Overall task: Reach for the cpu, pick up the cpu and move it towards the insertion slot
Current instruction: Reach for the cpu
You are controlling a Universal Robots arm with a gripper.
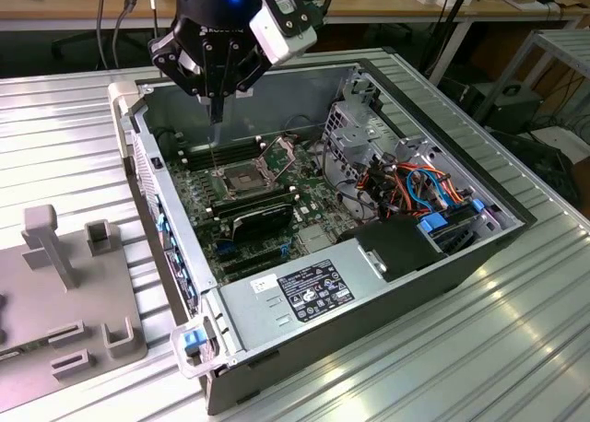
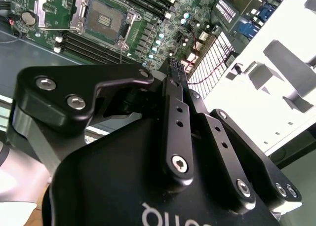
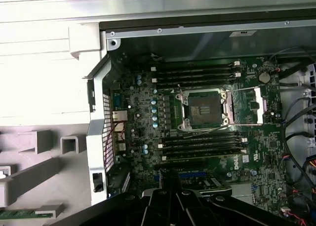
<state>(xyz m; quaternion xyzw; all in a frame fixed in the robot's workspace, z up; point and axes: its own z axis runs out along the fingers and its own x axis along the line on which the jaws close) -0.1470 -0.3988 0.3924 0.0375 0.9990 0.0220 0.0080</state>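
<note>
The insertion slot (image 1: 241, 178) is a metal-framed square socket with a dark centre on the green motherboard inside the open computer case. It lies bare in both wrist views (image 2: 104, 16) (image 3: 205, 110), and its load plate (image 3: 245, 106) is swung open beside it. My black gripper (image 1: 215, 120) hangs point-down a little above the board, over the socket's corner nearest the exterior view's left. Its fingers (image 2: 177, 70) are pressed together and I make out nothing between them. From the first wrist view the gripper (image 3: 170, 179) sits short of the socket, over the memory slots. The cpu is out of view.
Long black memory slots (image 3: 197, 73) flank the socket. A black expansion card (image 1: 263, 221) and the grey power supply box (image 1: 309, 288) lie nearer the camera. The drive cage and coloured cables (image 1: 415, 187) are on the exterior view's right. A grey fixture plate (image 1: 55, 293) stands outside the case wall (image 1: 157, 210).
</note>
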